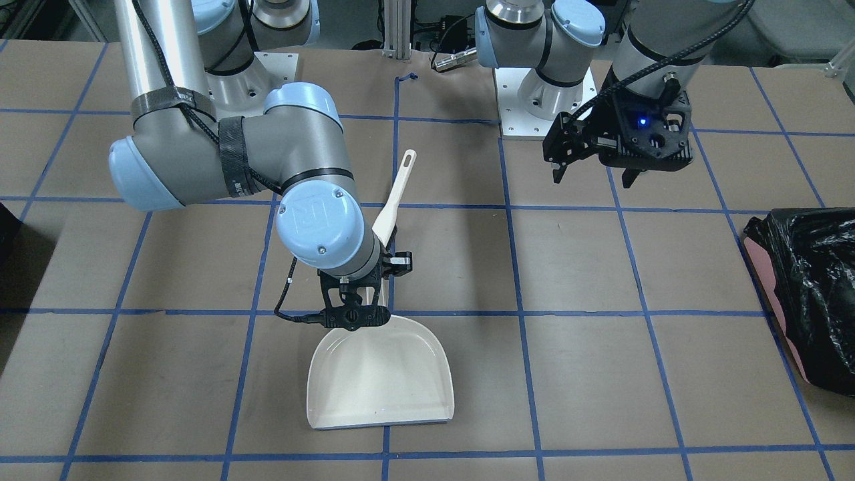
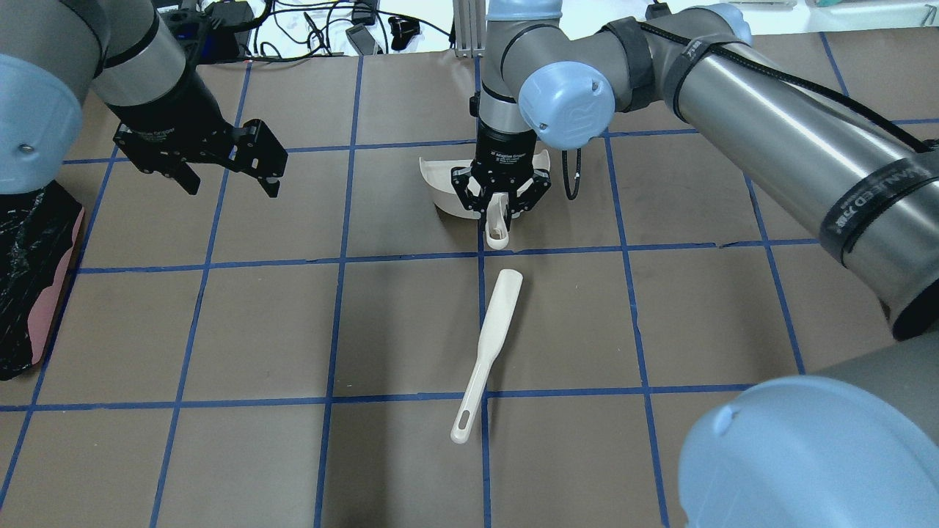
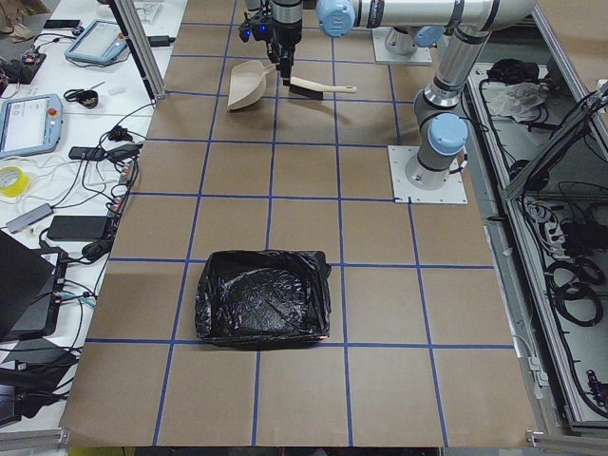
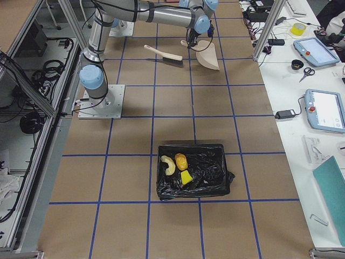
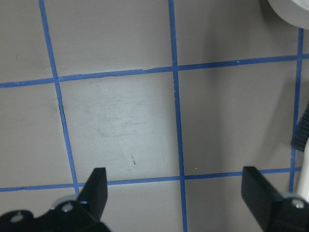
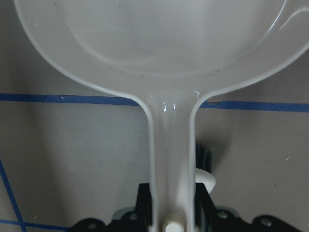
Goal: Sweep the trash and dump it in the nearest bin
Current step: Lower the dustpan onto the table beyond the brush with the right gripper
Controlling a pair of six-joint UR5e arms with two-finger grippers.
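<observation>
Front-facing view: you see the right gripper (image 1: 354,315) clamped on the handle of the white dustpan (image 1: 381,381), whose mouth faces 6 o'clock. The brush (image 1: 395,190) lies at 12 o'clock from the pan. The left gripper (image 1: 594,175) hangs above the table (image 1: 601,361), spread wide and holding nothing. A black-bagged bin (image 1: 811,280) sits at 4 o'clock from it.
Overhead view: the right gripper pinches the dustpan handle. The brush lies apart from it at 6 o'clock. The left gripper is at 9 o'clock, jaws splayed.
Exterior left view: the black-bagged bin is near you, with the dustpan and brush far off at 12 o'clock.
Exterior right view: a second bin (image 4: 207,181) holds the trash. The crescent slice (image 4: 168,165) lies at 9 o'clock of the potato-like lump (image 4: 181,161), and the sponge piece (image 4: 186,178) lies at its 6 o'clock. All three are well apart from both grippers.
Left wrist view: its fingers (image 5: 96,193) stand wide apart over the taped table.
Right wrist view: the dustpan handle runs down between the closed fingers, with the pan at 12 o'clock.
</observation>
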